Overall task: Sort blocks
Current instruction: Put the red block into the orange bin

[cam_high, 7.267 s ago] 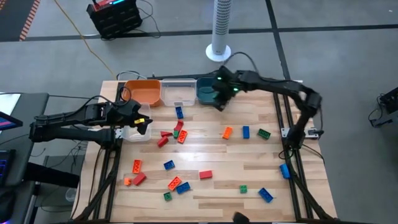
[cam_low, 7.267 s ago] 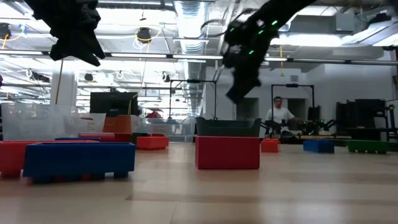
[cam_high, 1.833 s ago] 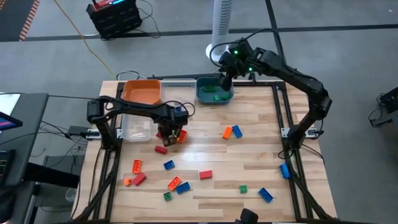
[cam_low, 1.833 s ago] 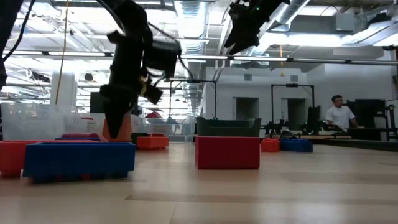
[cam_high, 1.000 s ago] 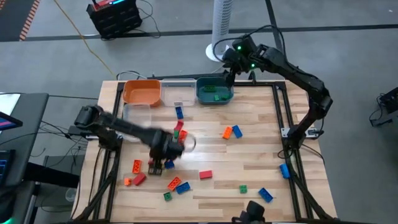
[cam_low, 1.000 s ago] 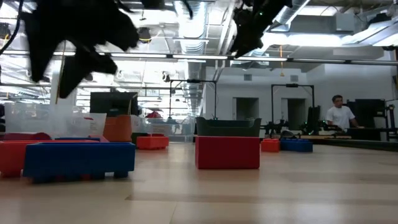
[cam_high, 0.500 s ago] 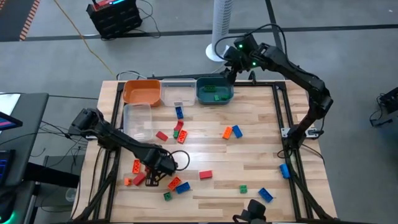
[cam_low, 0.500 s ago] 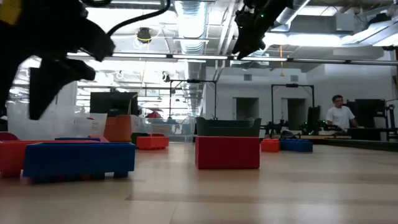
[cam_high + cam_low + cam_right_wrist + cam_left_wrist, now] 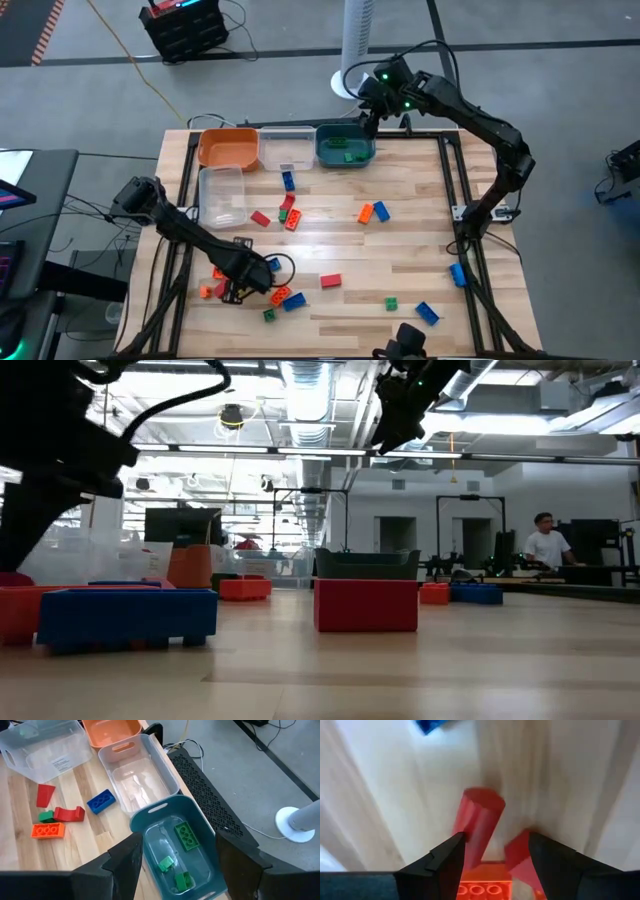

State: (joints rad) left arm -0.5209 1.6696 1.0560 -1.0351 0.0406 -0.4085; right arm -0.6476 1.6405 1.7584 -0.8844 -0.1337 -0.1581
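**Two claws, one low over the bricks, one up above the teal bin**

Top-down view: the left claw [image 9: 238, 287] is down at the near-left part of the counter [image 9: 400, 255], right among a small cluster of blocks: a red one and an orange one [image 9: 207, 291] just beside it, plus an orange [image 9: 280, 294], a blue [image 9: 294, 302] and a green [image 9: 269, 315] one close by. The rest of the blocks are scattered over the counter, with a few green ones inside the teal bin [image 9: 345, 146] at the far edge. The right claw [image 9: 366, 116] hangs over that bin. The orange bin [image 9: 228, 148] and two clear bins sit next to it.

Table-level view: a blue block [image 9: 127, 616] and a red block [image 9: 366, 605] sit big in front, and both arms are dark shapes up top.

Left wrist view: fingers [image 9: 445, 860] are spread apart with nothing between them, and a red block [image 9: 479, 822] lies on the counter just past the tips.

Right wrist view: the claw is wide open and empty, looking down at three green blocks [image 9: 186, 835] in the teal bin.
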